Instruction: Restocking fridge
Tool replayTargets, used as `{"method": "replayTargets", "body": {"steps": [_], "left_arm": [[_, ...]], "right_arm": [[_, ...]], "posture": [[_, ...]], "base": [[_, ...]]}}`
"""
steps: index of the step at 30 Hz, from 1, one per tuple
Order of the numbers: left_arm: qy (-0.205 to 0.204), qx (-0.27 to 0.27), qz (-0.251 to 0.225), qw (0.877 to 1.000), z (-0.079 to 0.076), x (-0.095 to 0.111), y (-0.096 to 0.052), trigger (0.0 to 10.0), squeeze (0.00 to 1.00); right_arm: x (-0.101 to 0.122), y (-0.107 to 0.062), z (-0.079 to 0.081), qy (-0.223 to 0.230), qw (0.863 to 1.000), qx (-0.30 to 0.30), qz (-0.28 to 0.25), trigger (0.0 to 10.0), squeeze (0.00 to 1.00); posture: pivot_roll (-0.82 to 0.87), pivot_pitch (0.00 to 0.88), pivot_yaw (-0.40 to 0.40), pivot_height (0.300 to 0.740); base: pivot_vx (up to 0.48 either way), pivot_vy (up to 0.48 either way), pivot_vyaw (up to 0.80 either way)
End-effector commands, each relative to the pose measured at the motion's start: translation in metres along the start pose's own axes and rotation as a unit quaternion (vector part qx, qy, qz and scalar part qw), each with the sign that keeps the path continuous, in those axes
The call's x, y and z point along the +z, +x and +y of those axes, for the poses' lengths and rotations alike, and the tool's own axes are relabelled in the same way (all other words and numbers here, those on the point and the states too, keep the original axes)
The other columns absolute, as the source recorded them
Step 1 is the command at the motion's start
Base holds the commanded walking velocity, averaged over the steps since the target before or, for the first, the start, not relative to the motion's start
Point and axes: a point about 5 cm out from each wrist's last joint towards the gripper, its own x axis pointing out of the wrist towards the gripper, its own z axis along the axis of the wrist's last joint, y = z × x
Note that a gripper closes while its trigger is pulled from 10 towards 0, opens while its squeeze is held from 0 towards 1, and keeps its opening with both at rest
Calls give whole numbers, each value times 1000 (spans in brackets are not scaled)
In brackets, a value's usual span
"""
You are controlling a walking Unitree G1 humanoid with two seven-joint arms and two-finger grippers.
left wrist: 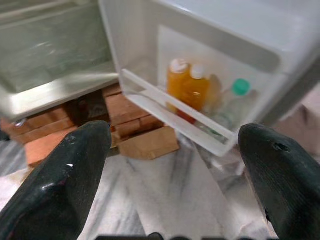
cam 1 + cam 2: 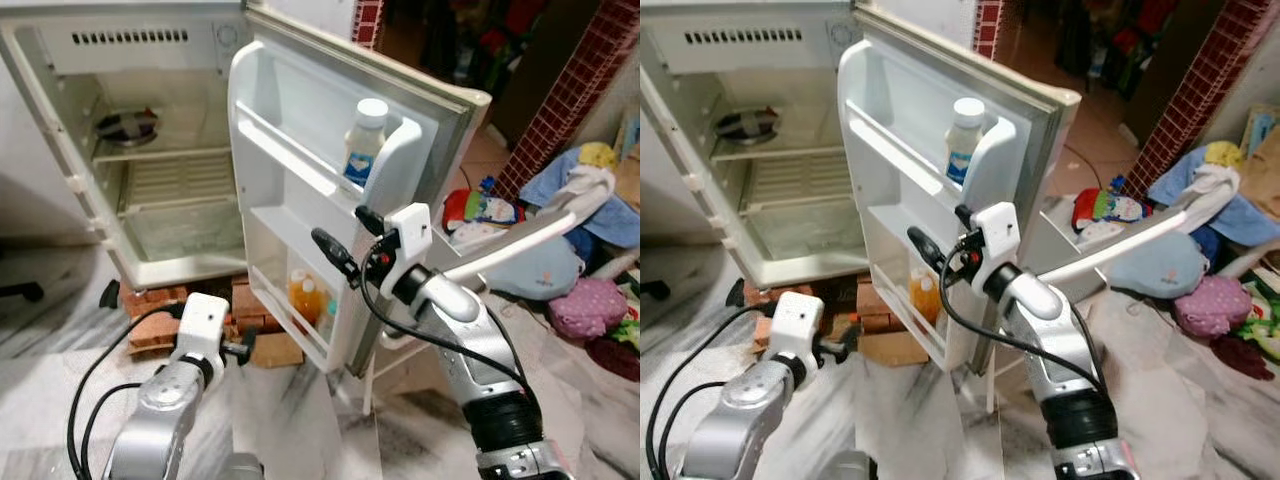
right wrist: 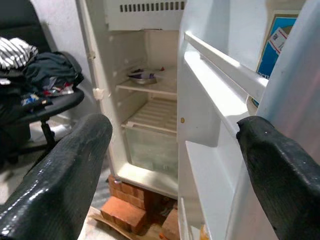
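Note:
The fridge stands open, and its door is swung out toward me. A white bottle with a blue label sits in the upper door shelf. Orange juice bottles stand in the bottom door shelf beside a clear bottle with a green cap. My right gripper is raised in front of the door's middle shelf, open and holding nothing. My left gripper hangs low near the fridge's base, facing the bottom door shelf, open and holding nothing.
A metal dish lies on the upper inner shelf. Red bricks and a cardboard block prop the fridge base. Clothes and bags are piled at the right. An office chair with clothes stands left of the fridge.

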Motion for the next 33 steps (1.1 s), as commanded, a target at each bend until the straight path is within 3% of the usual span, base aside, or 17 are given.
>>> {"method": "replayTargets", "body": {"steps": [1, 5, 8, 10, 11, 14, 15, 17, 18, 21, 23, 25, 29, 31, 33], "left_arm": [[8, -7, -2, 1000, -1, 5, 0, 10000, 0], [25, -15, 1, 1000, -3, 6, 1, 10000, 0], [24, -13, 1, 1000, -4, 6, -1, 10000, 0], [23, -12, 2, 1000, -3, 6, -1, 10000, 0], [23, -12, 3, 1000, -3, 5, -1, 10000, 0], [23, -13, 5, 1000, -3, 5, -2, 10000, 0], [24, -13, 6, 1000, -3, 5, -2, 10000, 0], [25, -15, 7, 1000, -3, 5, -2, 10000, 0], [27, -18, 9, 999, -3, 4, -1, 10000, 0], [31, -21, 11, 999, -3, 4, -1, 10000, 0], [35, -24, 15, 999, -3, 3, 0, 10000, 0], [38, -27, 19, 999, -2, 4, 0, 10000, 0], [41, -31, 33, 998, -3, 2, 1, 10000, 0], [41, -34, 37, 998, -3, 2, 1, 10000, 0], [22, -56, 69, 996, -5, -5, -2, 10000, 0]], "right_arm": [[14, 10, 2, 3, 1000, 0, -18, 10000, 0], [14, 18, 36, 30, 993, 111, -10, 10000, 0], [-4, -5, 55, 49, 974, 217, 47, 10000, 0], [-10, -12, 54, 42, 971, 225, 70, 10000, 0], [-23, -25, 48, 39, 965, 228, 124, 10000, 0], [-36, -43, 38, 34, 954, 232, 187, 10000, 0], [-46, -60, 20, 26, 953, 190, 235, 10000, 0], [-52, -74, 2, 20, 953, 136, 269, 10000, 0], [-52, -83, -15, 5, 957, 78, 280, 10000, 0], [-48, -91, -37, -13, 959, -10, 282, 10000, 0], [-32, -95, -66, -53, 960, -129, 243, 10000, 0], [-3, -87, -87, -65, 962, -220, 147, 10000, 0], [26, -75, -97, -74, 963, -255, 54, 10000, 0], [32, -71, -97, -74, 963, -257, 34, 10000, 0], [55, -54, -94, -59, 971, -228, -33, 10000, 0]], "posture": [[136, 0, -60, 740], [148, 0, -65, 740], [151, 0, -71, 740], [151, 0, -71, 740], [150, 0, -74, 740], [147, 0, -73, 740], [141, 0, -71, 740], [133, 0, -69, 740], [122, 0, -62, 740], [110, 0, -52, 740], [101, 0, -39, 740], [99, 0, -31, 740], [106, 0, -30, 740], [108, 0, -30, 740], [117, 0, -35, 740]], "base": [[0, 0, 0], [0, 0, 0], [0, 0, 0], [0, 0, 0], [0, 0, 0], [0, 0, 0], [0, 0, 0], [0, 0, 0], [0, 0, 0], [0, 0, 0], [0, 0, 0], [0, 0, 0], [0, 0, 0], [0, 0, 0], [0, 0, 0]]}}
